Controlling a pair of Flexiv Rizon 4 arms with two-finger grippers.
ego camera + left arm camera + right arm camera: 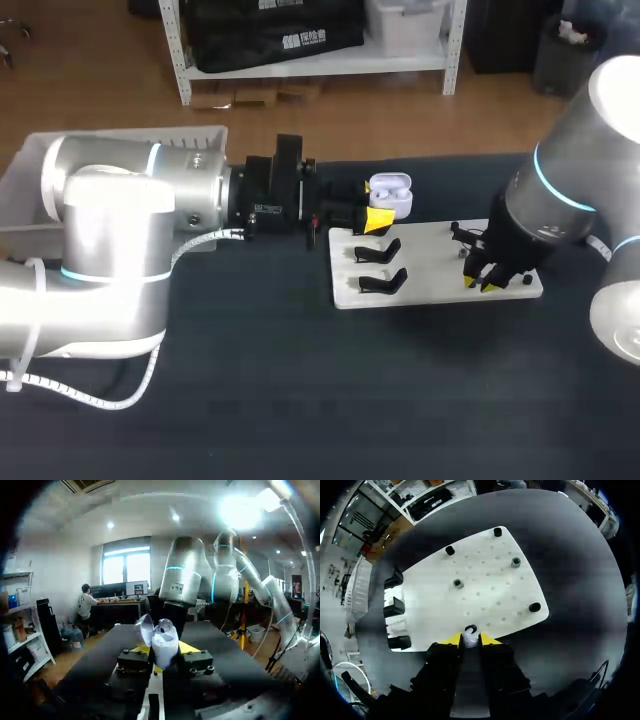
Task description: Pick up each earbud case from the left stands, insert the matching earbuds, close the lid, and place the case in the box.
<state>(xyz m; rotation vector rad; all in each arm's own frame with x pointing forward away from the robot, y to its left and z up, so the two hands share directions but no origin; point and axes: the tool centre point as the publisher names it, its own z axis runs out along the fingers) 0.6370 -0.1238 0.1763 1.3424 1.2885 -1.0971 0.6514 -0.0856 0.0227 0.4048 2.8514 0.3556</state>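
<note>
The left gripper [372, 218] is closed on the earbud case [390, 192], gripping its body from both sides. The case is held off the table at 11 o'clock from the white board [430, 262], lid open, with its opening facing up. The right gripper [482, 281] stands at the 5 o'clock edge of the board. Its jaws are narrow, and the tips appear to press both sides of a small white earbud [469, 640] sitting at its socket [470, 629]. Hazards:

- The earbud is small and smooth. A pinch that is off-centre could squirt it out, or tilt it so that it cannot enter the case well.
- The open lid projects past the left fingertips, and an approach from that side could strike it and twist the case in the grip.
- Two black stands [378, 250] lie between the grippers, so a low transfer could clip them.
- The box [30, 170] lies at 9 o'clock, well apart.

No writing on the case, earbud or board can be read. A small plate on the left wrist is too small to tell.
</note>
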